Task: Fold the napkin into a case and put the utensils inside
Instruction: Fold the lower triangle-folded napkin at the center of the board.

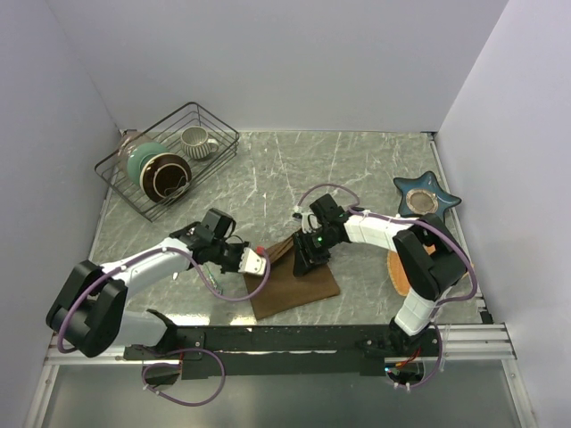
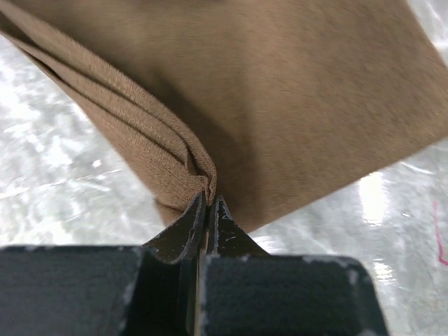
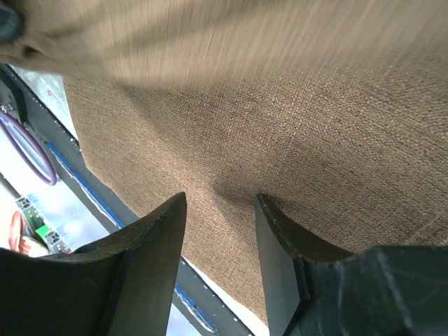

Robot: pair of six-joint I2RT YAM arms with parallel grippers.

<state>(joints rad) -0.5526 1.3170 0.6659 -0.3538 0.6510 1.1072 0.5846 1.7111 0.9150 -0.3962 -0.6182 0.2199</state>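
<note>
Left end effector (image 2: 208, 201) is pressed together on the napkin (image 2: 280, 105), nipping the folded edge where several layers meet. The right end effector (image 3: 220, 203) stands spread just over the cloth's flat face, with nothing between its fingers. The napkin lies on the worktop (image 1: 357, 169) near the front edge, between the two arms. It is doubled into layers but, by my reading, is not yet a narrow case. I cannot make out the utensils in any view.

The cloth looks light, soft and limp, with a coarse weave that should grip well. Its layers will likely slip over one another, so a hold should take every layer at a corner or along the fold. A flat press from the right side would help set a crease.

The worktop is smooth, grey and marble-patterned, so the cloth may slide on it rather than fold. Plain white walls close in three sides. A wire basket (image 1: 219, 123) of crockery sits far left, a star-shaped dish (image 1: 426, 194) far right, and an orange mat (image 1: 393, 269) beside the right arm, all apart from the napkin
</note>
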